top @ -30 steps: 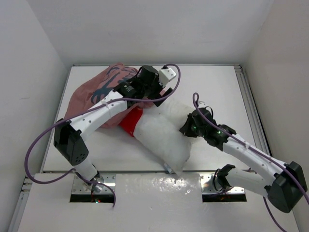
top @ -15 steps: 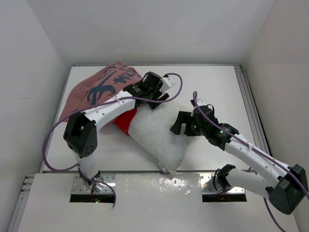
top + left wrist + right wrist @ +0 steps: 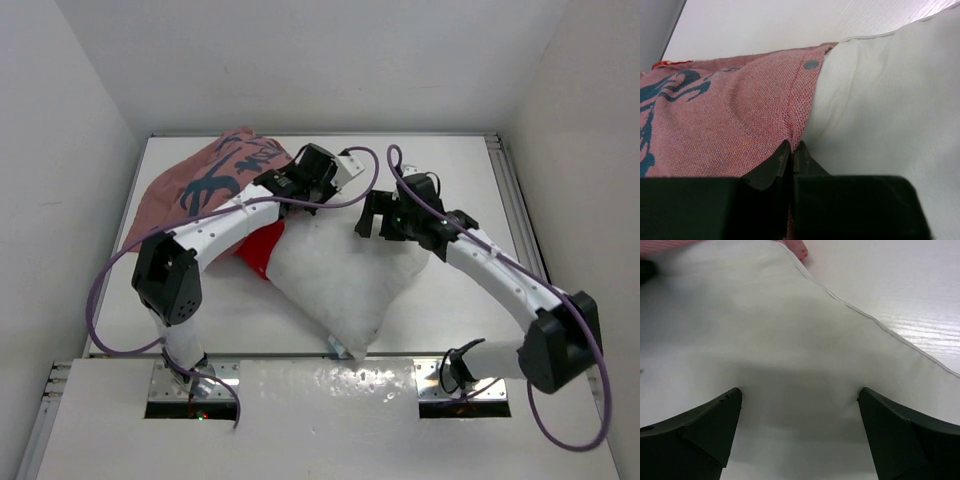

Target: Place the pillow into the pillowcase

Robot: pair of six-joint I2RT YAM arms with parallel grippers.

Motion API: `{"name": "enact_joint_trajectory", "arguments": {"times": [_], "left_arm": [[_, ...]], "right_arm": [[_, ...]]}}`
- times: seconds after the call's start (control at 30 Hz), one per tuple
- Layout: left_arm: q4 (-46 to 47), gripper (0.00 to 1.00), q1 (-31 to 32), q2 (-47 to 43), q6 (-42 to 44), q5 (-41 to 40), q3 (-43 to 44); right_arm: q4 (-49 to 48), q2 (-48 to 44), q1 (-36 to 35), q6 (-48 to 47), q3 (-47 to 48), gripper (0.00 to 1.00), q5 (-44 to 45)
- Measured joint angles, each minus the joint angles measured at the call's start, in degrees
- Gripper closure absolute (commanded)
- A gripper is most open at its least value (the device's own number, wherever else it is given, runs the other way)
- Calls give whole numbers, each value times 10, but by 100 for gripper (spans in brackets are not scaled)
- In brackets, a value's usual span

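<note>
The white pillow (image 3: 340,280) lies in the middle of the table, its far-left end tucked into the pillowcase (image 3: 205,185). The pillowcase is pinkish fabric with a dark print and a red patch near the pillow. My left gripper (image 3: 298,200) is at the case's mouth. In the left wrist view its jaws are shut (image 3: 791,147) on the hem of the pillowcase (image 3: 730,115), right beside the pillow (image 3: 890,100). My right gripper (image 3: 372,222) is over the pillow's far edge. In the right wrist view it stands wide open (image 3: 799,392), fingertips resting on the pillow (image 3: 765,330), holding nothing.
The white table (image 3: 450,170) is walled in on three sides. A metal rail (image 3: 515,210) runs along its right edge. A snap button (image 3: 811,64) shows on the pillowcase hem. A sliver of the pillowcase (image 3: 800,250) peeks past the pillow's corner.
The left gripper moved to the case's mouth and shut on the hem. The right gripper let go of the pillow, opened wide, and moved up toward the pillow's far edge.
</note>
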State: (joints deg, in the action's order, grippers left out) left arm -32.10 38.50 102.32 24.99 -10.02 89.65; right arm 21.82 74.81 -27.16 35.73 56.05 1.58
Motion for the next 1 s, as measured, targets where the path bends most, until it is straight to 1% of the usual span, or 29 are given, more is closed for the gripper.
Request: {"name": "enact_joint_trajectory", "arguments": {"times": [0.03,0.07,0.1,0.17,0.2,0.27,0.43,0.57,0.73,0.83,0.87,0.97,1.0], "left_arm": [[-4,100,0,-4,0,4,3],[-10,100,0,-8,-2,8,6],[-14,100,0,-12,-3,12,10],[-25,100,0,-19,-9,26,22],[-30,100,0,-22,-11,33,27],[-38,100,2,-27,-12,47,40],[-52,100,23,-45,-4,74,56],[-87,100,57,-45,3,95,87],[-143,100,90,-39,10,135,156],[-163,100,107,-32,16,153,195],[-166,98,112,-31,18,155,200],[-171,98,120,-30,22,155,200],[-169,98,121,-30,22,155,195]], "right_arm": [[-2,17,4,-1,0,8,-6],[-4,33,6,-1,0,14,-12],[-8,50,7,-2,-1,29,-23],[-34,67,5,0,-14,52,-49],[-48,67,4,1,-22,78,-61],[-83,57,-1,11,-49,100,-87],[-168,-5,-27,52,-115,100,-137],[-224,-65,-45,82,-145,100,-149],[-284,-129,-53,126,-177,100,-130],[-295,-163,-59,140,-194,100,-103],[-293,-171,-62,140,-195,82,-94],[-268,-184,-69,133,-192,49,-71],[-248,-185,-71,126,-187,34,-64]]}}
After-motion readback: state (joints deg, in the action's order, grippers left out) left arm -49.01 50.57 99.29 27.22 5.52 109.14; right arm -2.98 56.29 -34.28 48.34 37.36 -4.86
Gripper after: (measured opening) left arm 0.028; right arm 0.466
